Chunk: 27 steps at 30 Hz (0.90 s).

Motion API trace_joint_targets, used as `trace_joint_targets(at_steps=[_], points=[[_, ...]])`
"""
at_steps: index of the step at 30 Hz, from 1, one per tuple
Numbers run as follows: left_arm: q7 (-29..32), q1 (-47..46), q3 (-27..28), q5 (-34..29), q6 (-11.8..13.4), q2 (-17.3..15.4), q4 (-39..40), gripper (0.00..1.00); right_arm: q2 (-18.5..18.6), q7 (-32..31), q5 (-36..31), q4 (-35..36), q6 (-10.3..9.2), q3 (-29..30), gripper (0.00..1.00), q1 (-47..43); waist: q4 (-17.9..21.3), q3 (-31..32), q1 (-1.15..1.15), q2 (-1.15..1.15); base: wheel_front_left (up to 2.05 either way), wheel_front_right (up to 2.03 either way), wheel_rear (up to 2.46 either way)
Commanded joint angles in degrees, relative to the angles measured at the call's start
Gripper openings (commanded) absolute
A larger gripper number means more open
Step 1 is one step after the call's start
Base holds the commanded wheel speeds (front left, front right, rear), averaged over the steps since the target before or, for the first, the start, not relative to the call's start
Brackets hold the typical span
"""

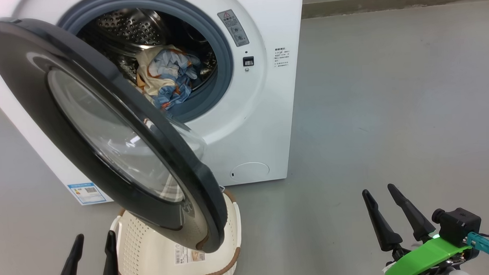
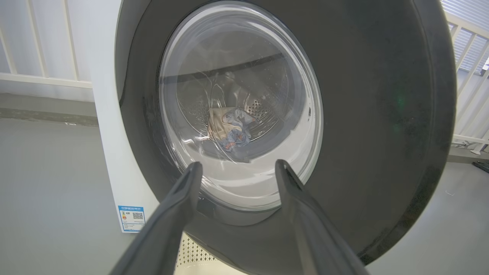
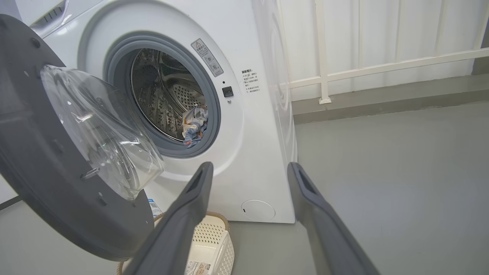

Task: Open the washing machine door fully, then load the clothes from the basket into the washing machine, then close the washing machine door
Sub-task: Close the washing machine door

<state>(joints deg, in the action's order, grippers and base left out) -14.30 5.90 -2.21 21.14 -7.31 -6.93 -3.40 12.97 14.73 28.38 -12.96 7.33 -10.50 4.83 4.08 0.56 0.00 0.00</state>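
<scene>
Black-rimmed round glass door (image 1: pixel 23 80) open; left tool (image 1: pixel 94 239), right tool (image 1: pixel 378 190) released.
Push its rim's outer face steadily until latched.

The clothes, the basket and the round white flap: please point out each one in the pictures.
the clothes (image 1: pixel 167 77), head view, middle of the crumpled bundle.
the basket (image 1: pixel 134 239), head view, its perforated inner wall.
the round white flap (image 1: pixel 249 172), head view, its middle.

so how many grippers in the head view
2: the left gripper at lower left, beside the basket; the right gripper at lower right, over the floor. Both open.
</scene>
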Motion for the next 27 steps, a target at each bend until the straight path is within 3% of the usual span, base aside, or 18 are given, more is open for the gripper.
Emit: trace_joint_targets(at_steps=[1,12,13,14,15,17,18,27], points=[[-0.7,-1.23,1.97,-0.37,-0.17,-0.39,1.75,1.0,1.11,0.27,-0.36,1.44,0.16,-1.27,1.0,1.04,-0.01,-0.01,0.0,0.0,0.0,0.0,0.0],[-0.7,-1.33,1.59,-0.37,-0.17,-0.3,1.36,1.0,1.6,0.27,-1.89,2.03,0.16,-0.17,1.0,1.18,-0.45,0.26,0.0,0.0,0.0,0.0,0.0],[-0.7,-1.33,1.52,-0.33,-0.17,-0.3,1.29,1.0,1.6,0.27,-2.01,2.14,0.16,-0.02,0.92,1.14,-0.58,0.29,0.0,0.0,0.0,0.0,0.0],[-0.7,-1.34,1.44,-0.28,-0.17,-0.33,1.22,1.0,1.61,0.27,-2.12,2.27,0.16,0.05,0.77,1.12,-0.72,0.31,0.0,0.0,0.0,0.0,0.0],[-0.7,-1.35,1.35,-0.23,-0.17,-0.37,1.16,1.0,1.63,0.27,-2.24,2.45,0.16,-0.01,0.49,1.16,-0.88,0.33,0.0,0.0,0.0,0.0,0.0],[-0.7,-1.37,1.23,-0.15,-0.17,-0.45,1.13,1.0,1.63,0.27,-2.44,2.84,0.16,-0.16,0.07,1.29,-1.27,0.35,0.0,0.0,0.0,0.0,0.0],[-0.7,-1.4,1.12,-0.12,-0.17,-0.47,1.11,1.0,1.68,0.27,-2.48,2.97,0.16,-0.21,0.0,1.36,-1.58,0.38,0.0,0.0,0.0,0.0,0.0],[-0.7,-1.84,0.58,0.23,-0.17,-0.49,1.11,1.0,2.74,0.27,-2.49,5.87,0.16,-2.24,0.0,5.23,-5.19,0.26,0.0,0.0,0.0,0.0,0.0]])
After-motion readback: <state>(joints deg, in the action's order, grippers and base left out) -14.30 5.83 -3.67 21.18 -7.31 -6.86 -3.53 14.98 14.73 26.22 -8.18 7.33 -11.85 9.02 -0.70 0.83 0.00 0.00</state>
